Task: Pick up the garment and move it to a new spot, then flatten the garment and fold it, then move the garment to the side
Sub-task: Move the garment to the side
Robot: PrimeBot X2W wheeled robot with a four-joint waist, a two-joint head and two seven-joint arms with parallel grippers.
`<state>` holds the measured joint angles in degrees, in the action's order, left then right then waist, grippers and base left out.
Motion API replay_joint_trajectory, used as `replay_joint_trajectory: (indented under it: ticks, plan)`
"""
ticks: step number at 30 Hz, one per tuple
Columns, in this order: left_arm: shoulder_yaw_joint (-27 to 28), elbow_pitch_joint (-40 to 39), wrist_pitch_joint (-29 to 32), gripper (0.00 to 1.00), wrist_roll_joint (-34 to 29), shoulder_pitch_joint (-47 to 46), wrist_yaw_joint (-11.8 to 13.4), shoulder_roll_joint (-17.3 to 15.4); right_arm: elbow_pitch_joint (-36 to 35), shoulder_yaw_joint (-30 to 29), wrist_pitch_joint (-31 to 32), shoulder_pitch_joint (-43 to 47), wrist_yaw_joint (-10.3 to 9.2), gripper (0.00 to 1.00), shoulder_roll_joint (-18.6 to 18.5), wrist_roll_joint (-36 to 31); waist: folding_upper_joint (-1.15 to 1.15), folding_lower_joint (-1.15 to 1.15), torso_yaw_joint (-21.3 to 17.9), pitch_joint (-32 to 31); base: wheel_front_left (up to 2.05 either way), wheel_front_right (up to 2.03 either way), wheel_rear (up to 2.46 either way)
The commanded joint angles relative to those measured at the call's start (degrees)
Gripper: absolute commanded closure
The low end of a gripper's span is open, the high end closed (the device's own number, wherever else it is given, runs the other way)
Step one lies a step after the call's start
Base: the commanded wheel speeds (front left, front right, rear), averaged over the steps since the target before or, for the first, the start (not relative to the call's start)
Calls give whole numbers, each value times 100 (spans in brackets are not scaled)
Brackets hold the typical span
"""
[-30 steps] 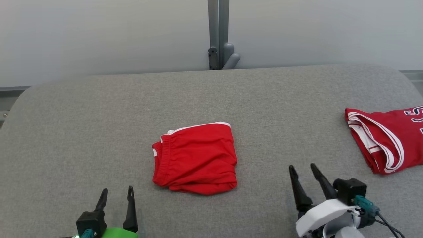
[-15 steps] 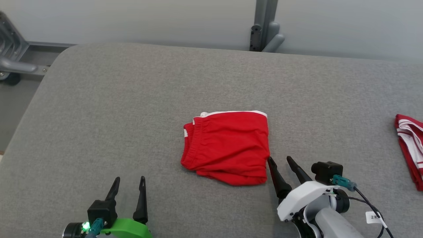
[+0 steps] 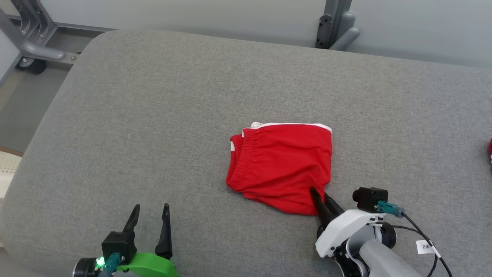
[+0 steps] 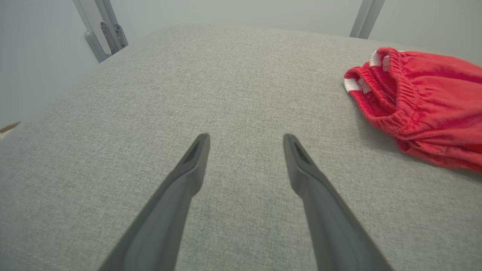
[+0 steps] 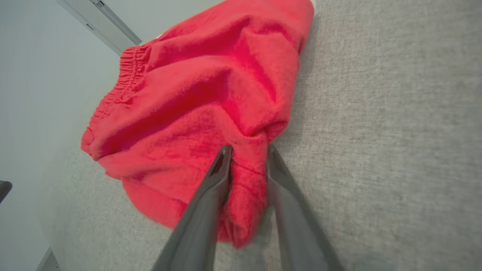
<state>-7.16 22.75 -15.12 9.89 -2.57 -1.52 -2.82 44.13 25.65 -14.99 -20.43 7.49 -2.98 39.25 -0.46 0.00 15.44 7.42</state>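
Two pincers show before us. Our right pincer (image 3: 319,192) pinches the near right corner of the folded red cloth shorts (image 3: 282,161), with fabric bunched between its narrow-set fingers. The shorts lie near the middle of the grey padded fabric surface (image 3: 153,115). Our left pincer (image 3: 151,206) stands wide, well apart from them.

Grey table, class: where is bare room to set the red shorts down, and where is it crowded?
Widest free patch: the left half of the grey table, between the red shorts, the left gripper and the far edge. Another runs right of the shorts. Crowded: the shorts' near right corner, where the right gripper grips them.
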Motion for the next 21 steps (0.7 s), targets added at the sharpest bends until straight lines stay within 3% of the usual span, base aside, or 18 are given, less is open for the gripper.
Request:
replay_joint_trajectory:
  ticks: [1,9,15,16,21]
  plan:
    - [6,9,2,0,-2,-96,-3,-18,115,31,1,39,-1,100,-74,72,46,0,-79,-37,0,0,0]
    - [30,-11,2,0,20,52,-13,-19,-197,-182,-19,88,-3,100,-210,-243,46,0,-580,-384,0,0,0]
    - [-49,-145,2,0,116,79,-6,-18,-389,-207,-21,149,-2,100,-377,-958,46,0,-1597,-664,0,0,0]
    - [-49,-145,2,0,116,79,-6,-18,-389,-207,-21,149,-2,100,-377,-958,46,0,-1597,-664,0,0,0]
    - [-152,-242,2,0,196,-40,26,-19,-525,-207,-21,144,-3,100,-417,-1381,46,0,-2580,-669,0,0,0]
